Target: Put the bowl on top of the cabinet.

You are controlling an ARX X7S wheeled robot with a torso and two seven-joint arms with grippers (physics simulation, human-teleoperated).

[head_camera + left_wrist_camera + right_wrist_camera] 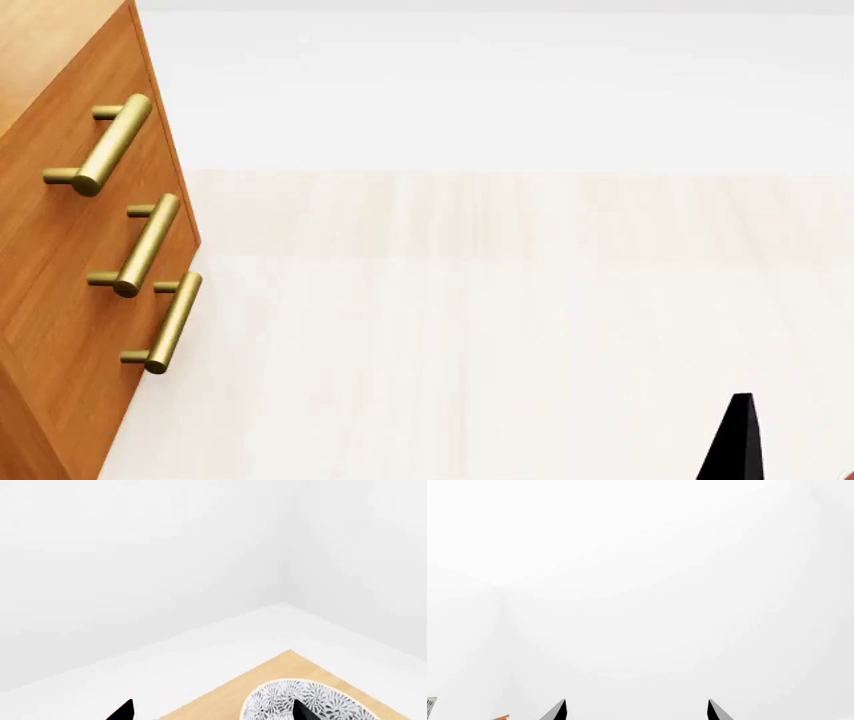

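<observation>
In the left wrist view the bowl [280, 697], white with a dense grey-black floral pattern, rests on the pale wooden top of the cabinet [227, 690] near its corner. My left gripper [213, 711] is open, its fingers spread wide. One black fingertip [301, 712] overlaps the bowl and the other hangs off past the cabinet's edge. The head view shows the orange-brown cabinet front [67, 300] at the left; the bowl is out of that view. My right gripper [636, 710] is open with nothing between its fingers, facing a white wall.
Three brass bar handles [144, 245] stick out from the cabinet's drawers. Pale wood floor [507, 330] spreads right of the cabinet, and white walls stand behind. A black fingertip [737, 440] shows at the head view's lower right.
</observation>
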